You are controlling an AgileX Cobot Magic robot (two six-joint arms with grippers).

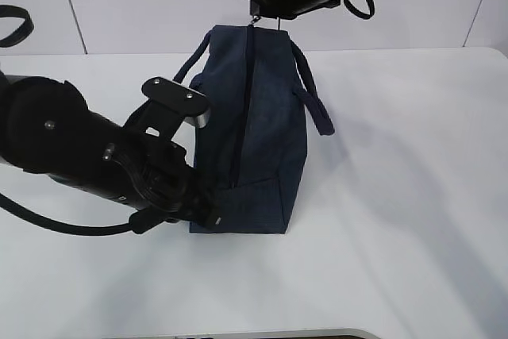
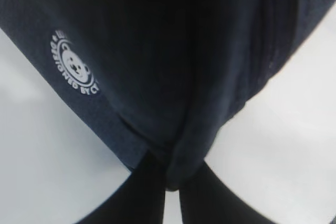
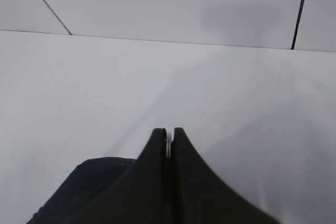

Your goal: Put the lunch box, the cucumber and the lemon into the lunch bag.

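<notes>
meanwhile the lunch bag (image 1: 254, 132) stood on the white counter (image 1: 397, 196) between the two tools, its zipper (image 1: 244, 109) closed along the top. the left tool (image 2: 172, 182) was pinched tight on a fold of the bag's navy fabric at its near end, with the white round logo (image 2: 74, 64) off to that tool's left. the right tool (image 3: 168, 142) was clamped on the silver ring pull (image 3: 168, 146) at the bag's far end, directly under its tips.

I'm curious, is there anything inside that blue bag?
Can't tell: the bag looks zipped along its top, hiding the inside. No food or box lies on the table around it.
</notes>
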